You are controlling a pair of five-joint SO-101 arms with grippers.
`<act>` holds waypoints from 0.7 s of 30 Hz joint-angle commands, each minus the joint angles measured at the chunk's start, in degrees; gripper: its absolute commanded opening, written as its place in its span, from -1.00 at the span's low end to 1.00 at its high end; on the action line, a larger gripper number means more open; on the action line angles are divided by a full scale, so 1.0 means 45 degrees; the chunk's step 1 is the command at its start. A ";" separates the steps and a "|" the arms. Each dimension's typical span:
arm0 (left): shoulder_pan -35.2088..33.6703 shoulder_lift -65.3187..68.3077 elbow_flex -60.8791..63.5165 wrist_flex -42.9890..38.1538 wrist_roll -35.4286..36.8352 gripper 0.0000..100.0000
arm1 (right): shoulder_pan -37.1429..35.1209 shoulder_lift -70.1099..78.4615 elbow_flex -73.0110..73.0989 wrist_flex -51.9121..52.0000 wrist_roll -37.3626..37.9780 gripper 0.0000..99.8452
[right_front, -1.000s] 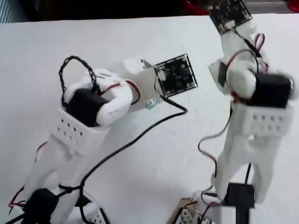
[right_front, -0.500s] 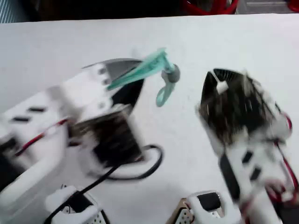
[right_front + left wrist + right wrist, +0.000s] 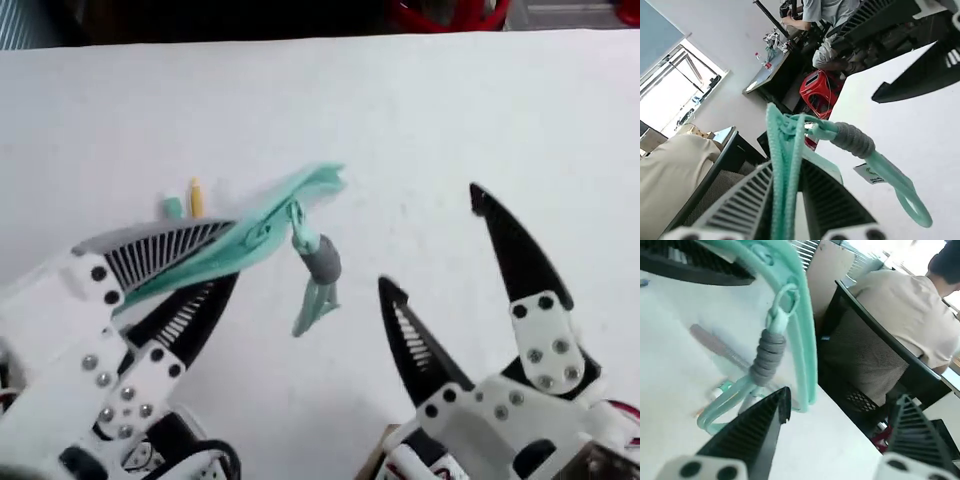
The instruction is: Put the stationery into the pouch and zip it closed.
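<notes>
High view: left gripper (image 3: pixel 215 258) jaws clamp the teal pouch (image 3: pixel 268 225) above the surface (image 3: pixel 450 110); right gripper (image 3: pixel 433 243) jaws gape beside the zipper pull (image 3: pixel 320 262). Left wrist view: thin edge grip, so the pouch may slip. Right wrist view: stationery (image 3: pixel 717 345) lies outside on the surface; zipping now would shut it out.

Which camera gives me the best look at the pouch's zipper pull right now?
Left wrist view: the zipper pull shows close and whole, from pouch to loop end. The high view shows it small, dangling below the pouch. In the right wrist view the right gripper covers part of its loop.
</notes>
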 commanded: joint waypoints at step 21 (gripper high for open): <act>0.2764 -0.0068 0.1797 -0.0723 0.0176 -0.95 | -0.4640 -0.1670 0.2422 -0.0811 -0.2657 -0.38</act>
